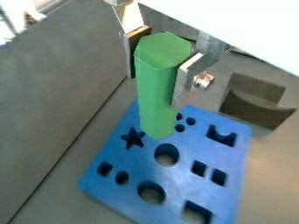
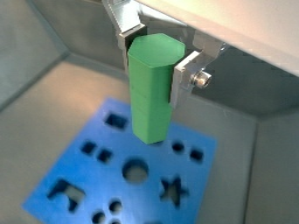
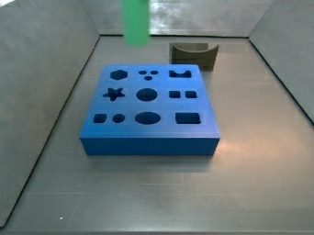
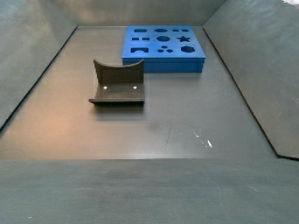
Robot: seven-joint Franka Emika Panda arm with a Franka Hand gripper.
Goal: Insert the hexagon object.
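the gripper (image 1: 163,54), pointing down, clamps the upright hexagon object (image 1: 156,83) above the blue block (image 1: 176,166).

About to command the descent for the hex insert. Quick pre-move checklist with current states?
1. Green hexagon peg held in the end effector: ok, clamped between the silver fingers.
2. Peg upright: ok, vertical in a side view.
3. Peg clear above the blue block: ok.
4. Hexagon hole unobstructed: ok.
5. Peg over that hole: not yet.
6. Dark olive curved piece out of the path: ok.
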